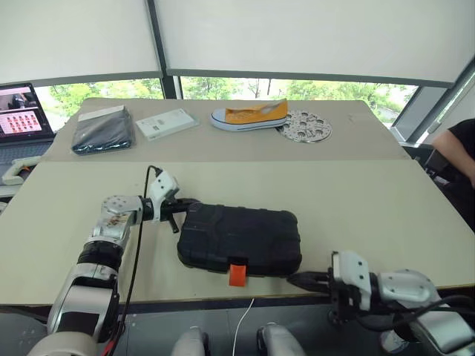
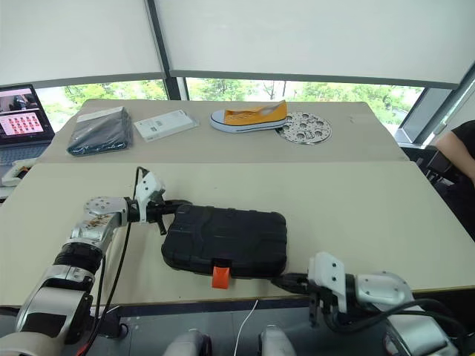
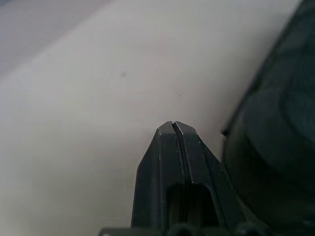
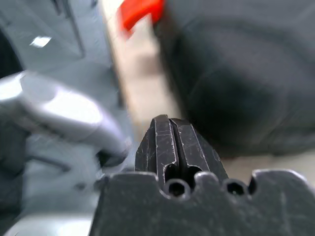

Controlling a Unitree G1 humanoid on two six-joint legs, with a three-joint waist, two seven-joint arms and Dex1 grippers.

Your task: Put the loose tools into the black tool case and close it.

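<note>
The black tool case (image 1: 239, 239) lies closed on the near table, lid down, with its orange latch (image 1: 237, 274) hanging over the front edge. The loose tools are out of view. My left gripper (image 1: 187, 202) is shut, its tips against the case's far left corner; in the left wrist view the gripper (image 3: 172, 125) has its fingers pressed together beside the case wall (image 3: 275, 147). My right gripper (image 1: 294, 279) is shut and points left, just off the case's front right corner, at the table's edge. The right wrist view shows the case (image 4: 246, 73) and the latch (image 4: 140, 11).
On the far table lie a dark flat pouch (image 1: 104, 133), a white box (image 1: 166, 123), a yellow shoe (image 1: 250, 116) and a round patterned disc (image 1: 305, 127). A laptop (image 1: 22, 111) stands at far left. A person's arm (image 1: 456, 152) shows at the right edge.
</note>
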